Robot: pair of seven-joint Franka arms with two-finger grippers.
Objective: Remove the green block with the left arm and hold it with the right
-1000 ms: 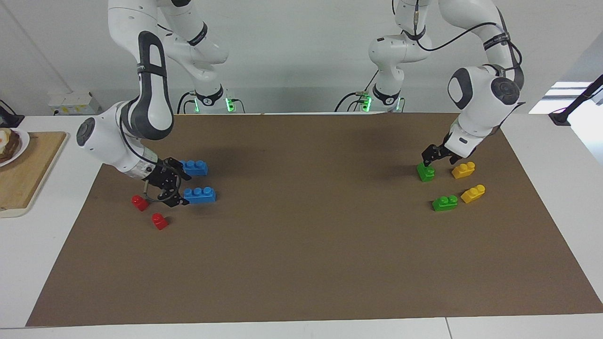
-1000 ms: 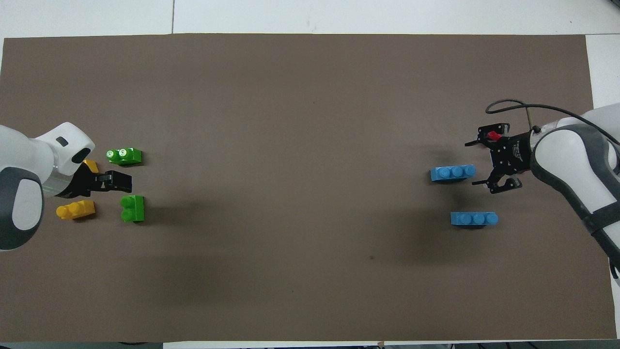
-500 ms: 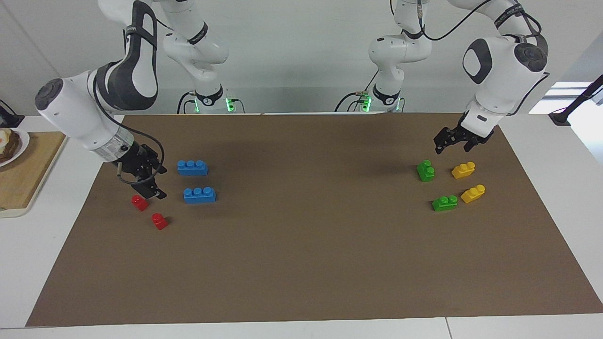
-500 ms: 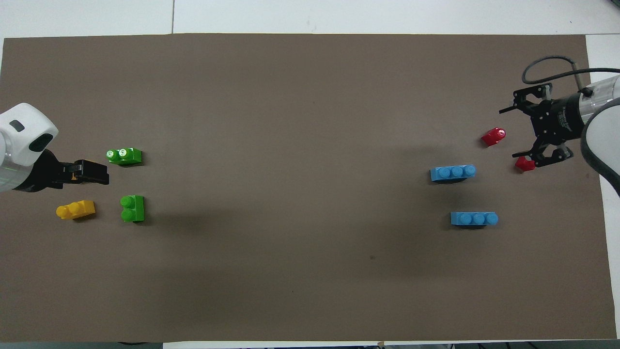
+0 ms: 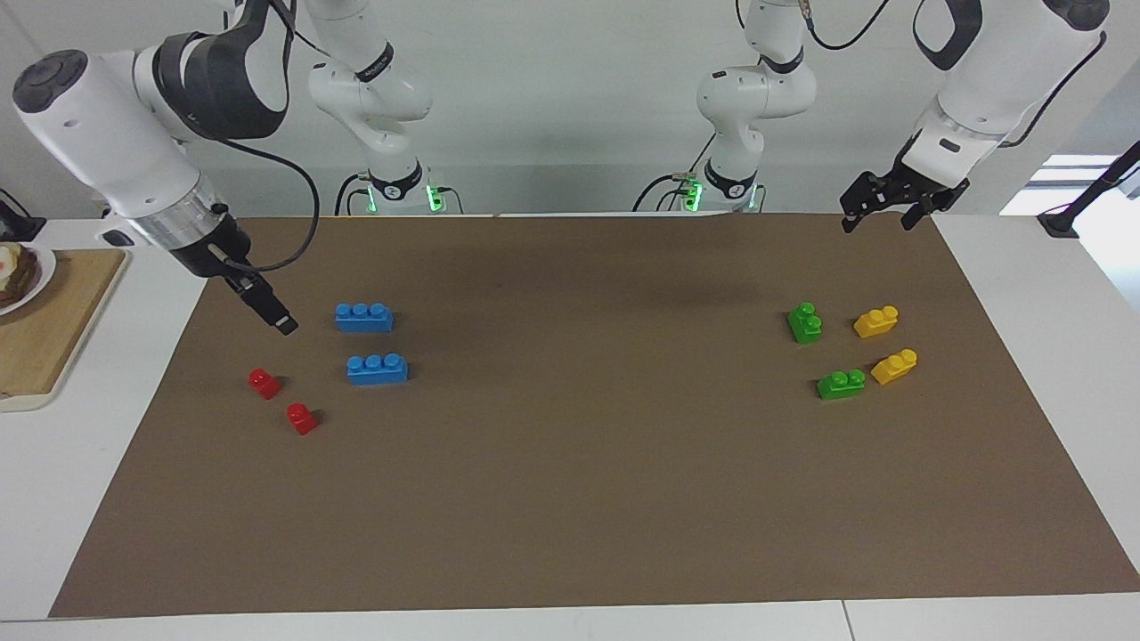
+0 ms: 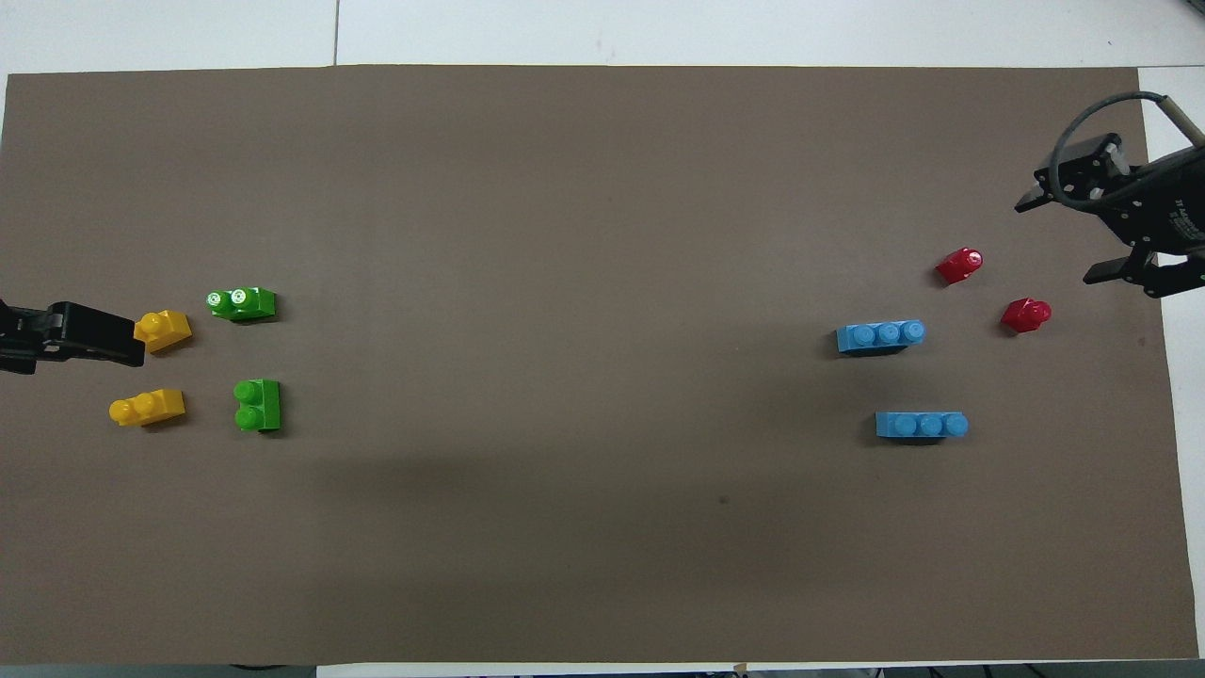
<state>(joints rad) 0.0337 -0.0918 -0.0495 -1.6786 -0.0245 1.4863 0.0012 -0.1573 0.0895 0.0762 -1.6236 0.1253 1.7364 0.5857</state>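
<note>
Two green blocks lie on the brown mat at the left arm's end: one nearer the robots (image 5: 805,322) (image 6: 257,405), one farther (image 5: 841,384) (image 6: 242,302). Both lie free. My left gripper (image 5: 875,218) (image 6: 127,344) is open and empty, raised over the mat's edge, apart from the green and yellow bricks. My right gripper (image 5: 283,322) (image 6: 1054,242) is open and empty, raised over the mat's other end by the red blocks.
Two yellow bricks (image 5: 876,321) (image 5: 894,366) lie beside the green ones. Two blue three-stud bricks (image 5: 363,317) (image 5: 377,369) and two red blocks (image 5: 264,383) (image 5: 302,417) lie at the right arm's end. A wooden board (image 5: 53,329) lies off the mat there.
Both arms have risen and drawn back. The left gripper moved up from the nearer green block. The right gripper moved away from the blue bricks. No block has moved.
</note>
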